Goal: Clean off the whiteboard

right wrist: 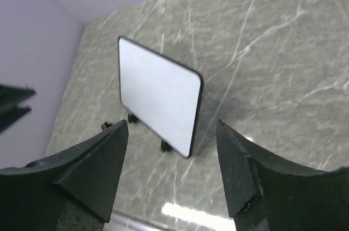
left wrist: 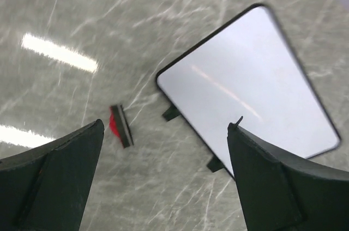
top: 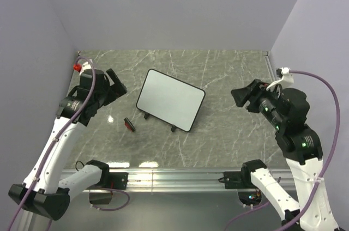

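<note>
The whiteboard (top: 170, 100) lies tilted in the middle of the marble table, white face up and blank, two black feet on its near edge. It also shows in the left wrist view (left wrist: 251, 84) and in the right wrist view (right wrist: 158, 92). A small red-and-black eraser (top: 129, 125) lies on the table just left of the board's near corner, also in the left wrist view (left wrist: 120, 126). My left gripper (top: 115, 85) is open and empty, raised to the left of the board. My right gripper (top: 241, 96) is open and empty, raised to the right of it.
The marble table (top: 229, 78) is walled by pale lilac panels at the back and sides. A metal rail (top: 174, 177) runs along the near edge between the arm bases. A red knob (top: 77, 66) sits on my left arm's wrist.
</note>
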`<state>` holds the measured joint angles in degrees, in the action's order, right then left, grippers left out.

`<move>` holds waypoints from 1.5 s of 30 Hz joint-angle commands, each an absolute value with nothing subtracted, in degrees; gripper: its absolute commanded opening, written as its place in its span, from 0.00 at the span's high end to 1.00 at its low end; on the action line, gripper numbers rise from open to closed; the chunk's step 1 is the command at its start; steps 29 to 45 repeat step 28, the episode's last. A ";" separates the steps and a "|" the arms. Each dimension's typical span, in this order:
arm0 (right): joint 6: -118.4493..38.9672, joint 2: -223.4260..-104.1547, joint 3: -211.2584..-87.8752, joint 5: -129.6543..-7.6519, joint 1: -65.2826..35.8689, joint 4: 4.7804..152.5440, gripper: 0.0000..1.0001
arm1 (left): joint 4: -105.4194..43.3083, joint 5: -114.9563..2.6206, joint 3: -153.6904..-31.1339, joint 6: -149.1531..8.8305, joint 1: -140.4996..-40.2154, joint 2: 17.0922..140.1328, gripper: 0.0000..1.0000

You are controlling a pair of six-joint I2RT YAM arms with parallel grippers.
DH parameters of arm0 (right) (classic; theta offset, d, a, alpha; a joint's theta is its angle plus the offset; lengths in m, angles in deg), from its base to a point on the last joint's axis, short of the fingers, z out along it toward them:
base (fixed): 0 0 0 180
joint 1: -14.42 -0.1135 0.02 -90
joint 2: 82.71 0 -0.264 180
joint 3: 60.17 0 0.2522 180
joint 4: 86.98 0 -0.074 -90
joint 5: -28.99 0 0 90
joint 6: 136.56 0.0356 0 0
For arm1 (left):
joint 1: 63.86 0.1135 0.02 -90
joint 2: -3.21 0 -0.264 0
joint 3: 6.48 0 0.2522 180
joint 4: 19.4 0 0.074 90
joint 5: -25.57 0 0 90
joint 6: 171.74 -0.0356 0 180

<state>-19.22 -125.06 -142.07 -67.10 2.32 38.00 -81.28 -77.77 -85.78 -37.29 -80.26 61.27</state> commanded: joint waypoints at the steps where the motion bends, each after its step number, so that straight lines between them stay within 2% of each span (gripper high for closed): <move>1: -19.84 -124.99 -140.30 -72.78 2.47 30.58 0.28 | -83.26 -73.95 -88.36 -43.68 -80.20 62.44 0.00; 5: -16.86 -120.26 -135.91 -75.68 2.55 29.86 0.28 | -77.03 -64.09 -83.80 -45.62 -80.12 59.55 0.01; 11: -14.13 -111.80 -129.40 -78.14 2.47 35.92 0.25 | -72.28 -61.01 -86.85 -43.60 -80.20 62.35 0.01; 19: -14.91 -112.86 -128.95 -80.70 2.47 34.08 0.26 | -73.85 -62.49 -94.24 -45.26 -80.21 70.61 0.01; 28: -17.02 -113.56 -128.60 -82.19 2.55 33.73 0.25 | -75.52 -68.03 -95.74 -47.47 -80.21 69.48 0.00; 45: -17.02 -113.56 -128.60 -82.19 2.55 33.73 0.25 | -75.52 -68.03 -95.74 -47.47 -80.21 69.48 0.00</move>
